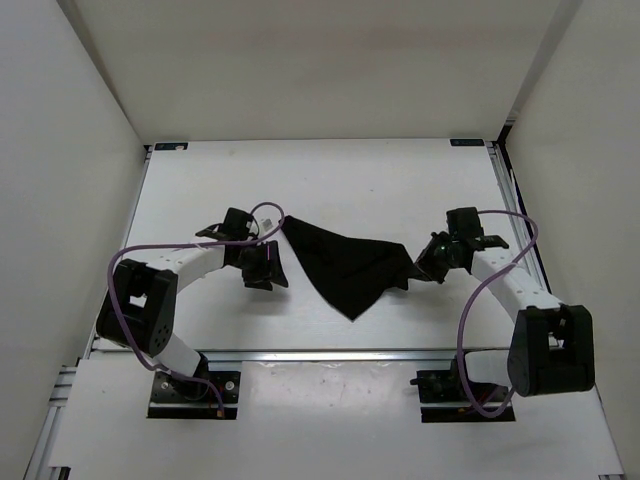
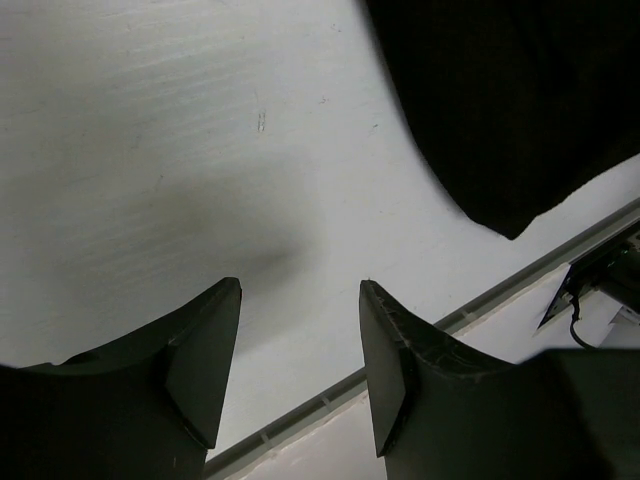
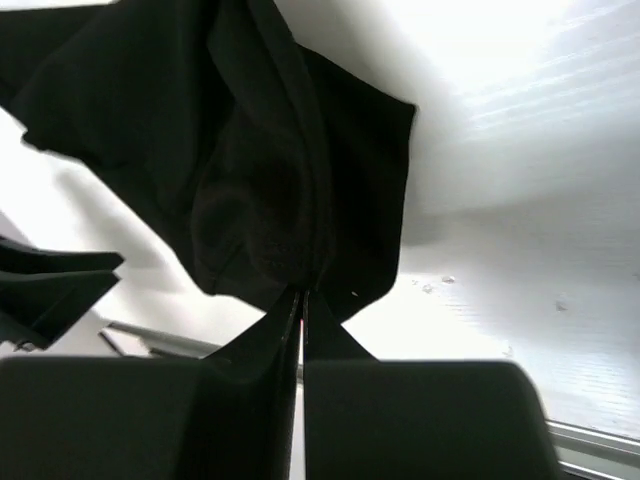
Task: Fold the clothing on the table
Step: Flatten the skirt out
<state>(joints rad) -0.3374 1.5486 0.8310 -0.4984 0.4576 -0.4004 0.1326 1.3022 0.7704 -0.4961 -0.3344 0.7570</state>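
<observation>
Enclosure: plain white matte upright panels on three sides, namely the left wall (image 1: 60, 220), rear wall (image 1: 320, 70) and right wall (image 1: 590, 160). They stand at the edges of a smooth white bench (image 1: 340, 180). A thin metal near rail (image 1: 330, 354) borders the front edge; a side rail (image 1: 503, 220) borders the right edge. A small dark fitting (image 1: 170, 146) sits at the rear left corner, a second fitting (image 1: 467, 143) at the rear right. A white front panel (image 1: 330, 420) lies before the near rail. Lighting is even and diffuse; shadows are soft-edged.
</observation>
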